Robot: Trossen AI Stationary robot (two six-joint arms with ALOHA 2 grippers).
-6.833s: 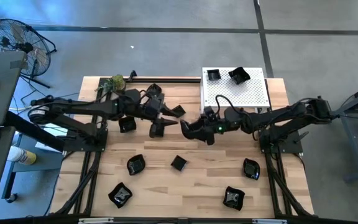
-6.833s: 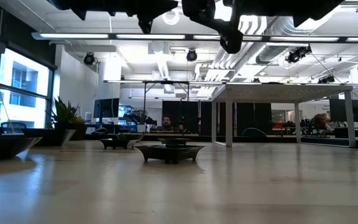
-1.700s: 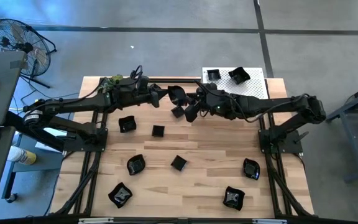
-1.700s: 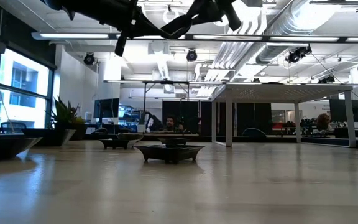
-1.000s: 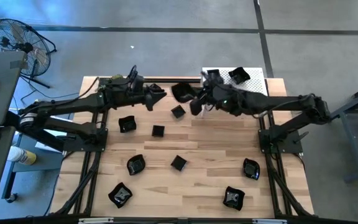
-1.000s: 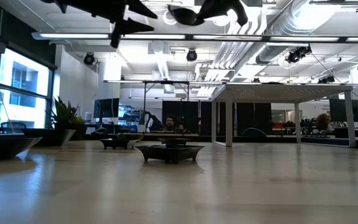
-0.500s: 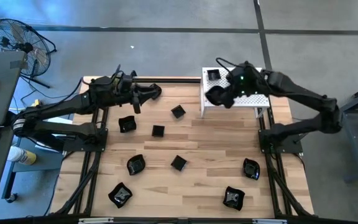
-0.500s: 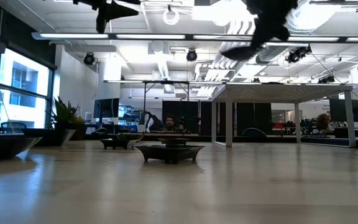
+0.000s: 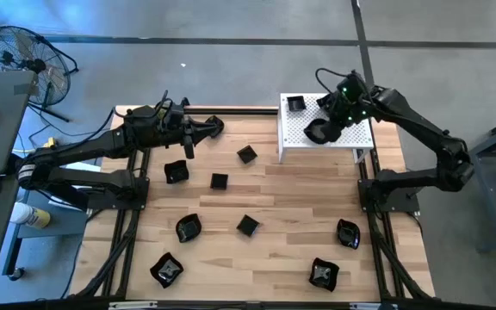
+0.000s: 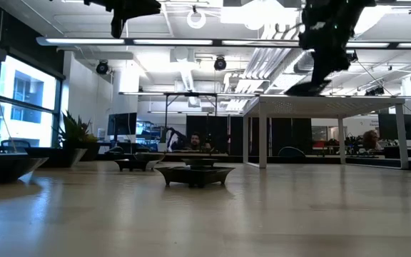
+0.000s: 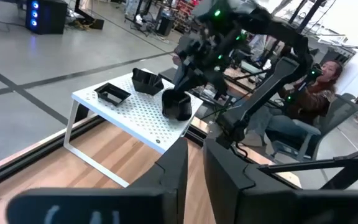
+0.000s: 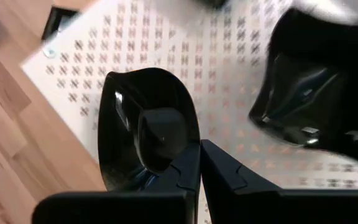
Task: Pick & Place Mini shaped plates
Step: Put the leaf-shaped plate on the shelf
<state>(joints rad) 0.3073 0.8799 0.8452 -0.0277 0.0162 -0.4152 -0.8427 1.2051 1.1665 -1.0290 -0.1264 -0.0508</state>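
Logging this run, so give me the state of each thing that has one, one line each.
Right gripper: shut on a plate, over the white perforated stand.
Held plate: pinched at its rim, above the stand.
Two plates on the stand: resting.
Left gripper: shut, empty, above the table's far edge.
Eight plates on the table: resting.

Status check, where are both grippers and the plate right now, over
Right gripper over the white perforated shelf, shut on a black mini plate. Left gripper parked over the table's far left, fingers near-closed, empty. Two plates already on the shelf; landing spot clear.
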